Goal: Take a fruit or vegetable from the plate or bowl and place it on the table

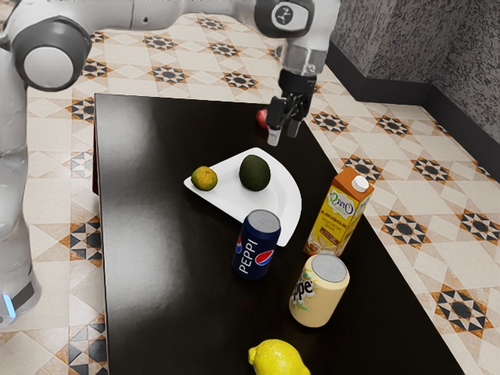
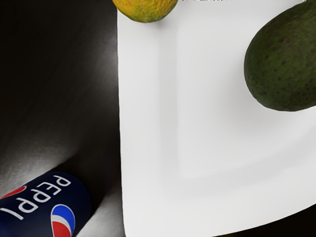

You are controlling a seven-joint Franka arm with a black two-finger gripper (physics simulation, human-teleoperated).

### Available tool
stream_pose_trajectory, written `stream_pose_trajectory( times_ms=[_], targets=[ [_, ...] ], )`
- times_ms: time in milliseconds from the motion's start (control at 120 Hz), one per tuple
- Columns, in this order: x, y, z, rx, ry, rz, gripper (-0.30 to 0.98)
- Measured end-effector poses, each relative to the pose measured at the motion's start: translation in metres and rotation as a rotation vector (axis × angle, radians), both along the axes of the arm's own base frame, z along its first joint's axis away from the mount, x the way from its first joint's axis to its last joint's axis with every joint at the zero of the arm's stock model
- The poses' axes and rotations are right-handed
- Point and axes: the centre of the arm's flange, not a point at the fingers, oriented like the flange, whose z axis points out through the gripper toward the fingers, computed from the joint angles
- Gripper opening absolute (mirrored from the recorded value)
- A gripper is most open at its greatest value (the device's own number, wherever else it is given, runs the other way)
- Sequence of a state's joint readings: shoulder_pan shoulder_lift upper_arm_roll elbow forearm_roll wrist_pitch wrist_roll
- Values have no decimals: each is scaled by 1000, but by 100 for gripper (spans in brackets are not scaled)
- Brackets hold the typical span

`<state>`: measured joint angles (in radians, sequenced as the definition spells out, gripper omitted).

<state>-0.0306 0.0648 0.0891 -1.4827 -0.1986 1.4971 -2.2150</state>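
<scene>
exterior view: on the plate (image 1: 288, 207), citrus (image 1: 205, 178) at avocado's (image 1: 255, 173) nine o'clock; on the counter (image 1: 172, 312), carton (image 1: 337, 215) at its four, peppi (image 1: 256, 244) at six.

Gripper (image 1: 284, 137) is kinda hiding some red thing (image 1: 262, 118), exterior view's edge is chopping the lemon (image 1: 278, 359), wrist view's cropping can (image 2: 47, 210), avocado (image 2: 284, 64), orange-green fruit (image 2: 146, 9).

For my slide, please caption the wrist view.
Avocado and yellow-orange fruit on a white plate; dark blue can beside it.
</scene>
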Motion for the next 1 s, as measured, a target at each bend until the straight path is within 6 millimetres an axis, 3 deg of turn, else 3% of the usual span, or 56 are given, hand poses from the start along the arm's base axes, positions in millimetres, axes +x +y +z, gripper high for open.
stream_pose_trajectory(
  times_ms=[58, 117, 258, 400, 467, 583, 650, 783, 892, 1000],
  targets=[
    [4, 7, -8, 6, 15, 28, 69],
    [2, 18, -2, 22, 6, 56, 69],
    [-20, 32, 49, 42, -84, 73, 69],
    [-17, 49, 42, 47, -89, -44, 69],
    [-7, 65, 23, 49, -74, -114, 69],
    [3, 121, 2, 56, -89, -219, 69],
    [12, 141, -14, 62, -107, -302, 69],
    [31, 121, -33, 66, -165, -535, 69],
    [16, 121, -59, 52, -191, -653, 69],
    [19, 125, -72, 60, -227, -751, 69]
  ],
)
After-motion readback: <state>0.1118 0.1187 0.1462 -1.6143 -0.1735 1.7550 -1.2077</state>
